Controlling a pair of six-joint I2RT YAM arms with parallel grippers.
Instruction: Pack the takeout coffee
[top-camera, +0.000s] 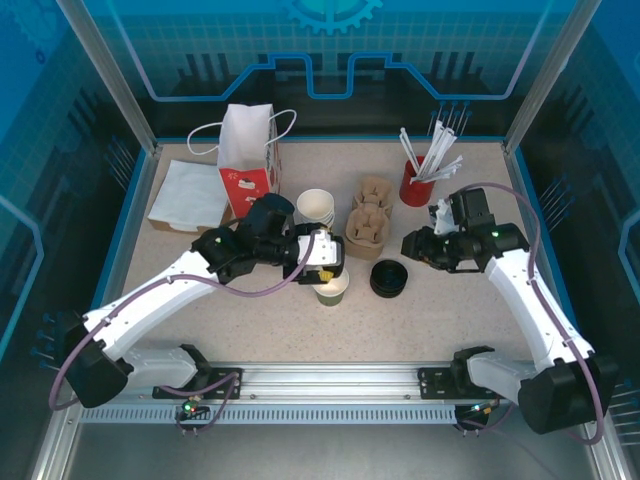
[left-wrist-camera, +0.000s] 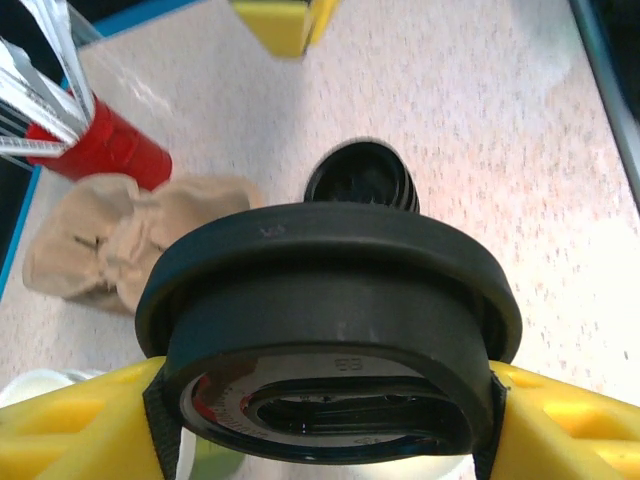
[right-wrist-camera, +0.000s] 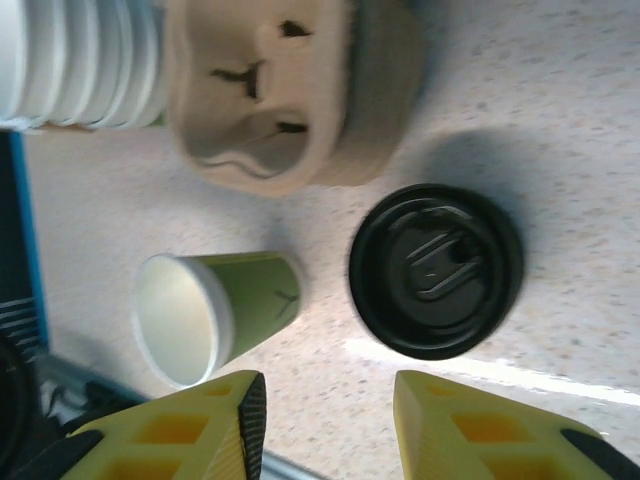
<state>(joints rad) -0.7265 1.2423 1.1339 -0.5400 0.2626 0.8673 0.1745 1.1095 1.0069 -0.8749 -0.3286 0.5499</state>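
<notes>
Starting left, a black lid (left-wrist-camera: 330, 270) is gripped by the left gripper (left-wrist-camera: 330, 410) close by the cup (right-wrist-camera: 215, 318), which stands upright on the table (top-camera: 450, 320), green-walled, white inside, not yet capped; capping and packing are judged outstanding. Near the lid stack (right-wrist-camera: 435, 270), the right gripper (right-wrist-camera: 328, 400) is held open, empty.

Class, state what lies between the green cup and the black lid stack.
Bare table separates the green cup from the lid stack, as the right wrist view shows.
</notes>
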